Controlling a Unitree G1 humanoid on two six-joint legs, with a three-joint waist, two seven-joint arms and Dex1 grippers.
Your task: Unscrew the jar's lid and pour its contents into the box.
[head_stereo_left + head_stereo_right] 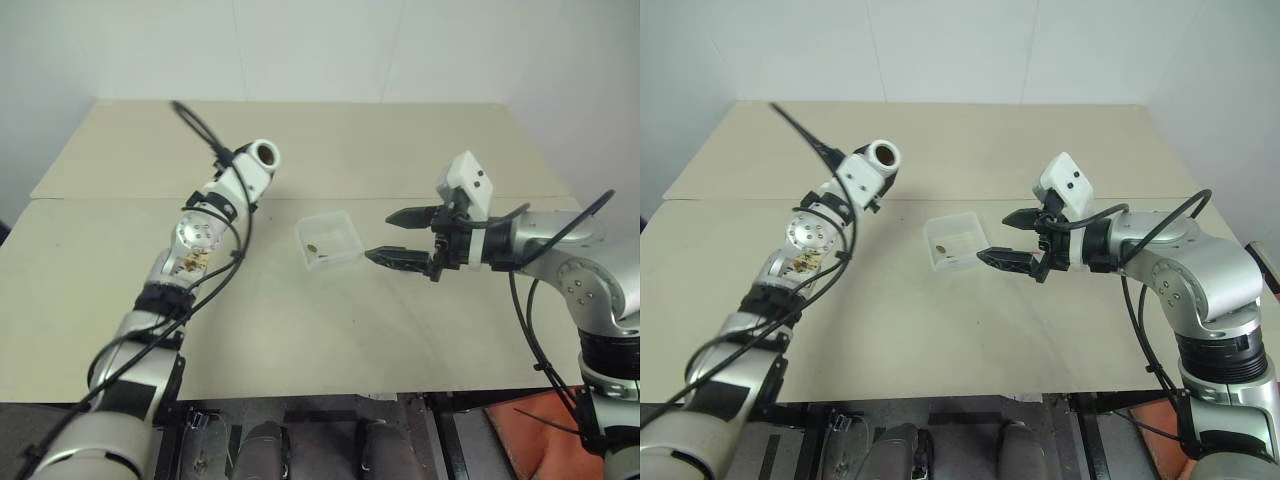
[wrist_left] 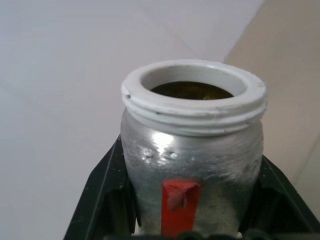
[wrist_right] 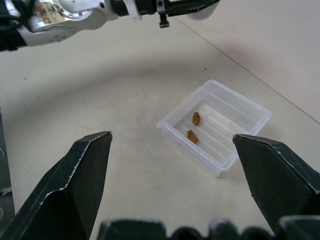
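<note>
My left tool point(image 2: 192, 220) is clamped on the jar point(image 2: 192, 160), its two black fingers point(image 2: 102, 200) pressed against the silvery-grey sides with the red stripe facing the wrist camera between them. The jar's lid is off: the white threaded rim is bare and the mouth stands open, with a dark brownish inside that I can't read any further. From the head camera I see the jar point(image 1: 262, 155) held up above the tabletop point(image 1: 300, 340), over its far left part, well apart from the box point(image 1: 329, 241) and to its left, its open mouth tilted up and away from me.

The box sits on the tabletop near the middle, a small shallow container of clear plastic, lying at a slight angle to the table's edges. Inside it I can see two tiny brown bits point(image 3: 194, 127) lying close together on the ribbed floor, near one of its walls.

My right tool point(image 1: 398, 236) hangs just to the right of the box, above the tabletop, with its fingers point(image 3: 75, 185) spread wide and nothing between them. It points toward the box, and through its wrist camera I see the box framed in the gap between the two fingers. It does not touch the box.
</note>
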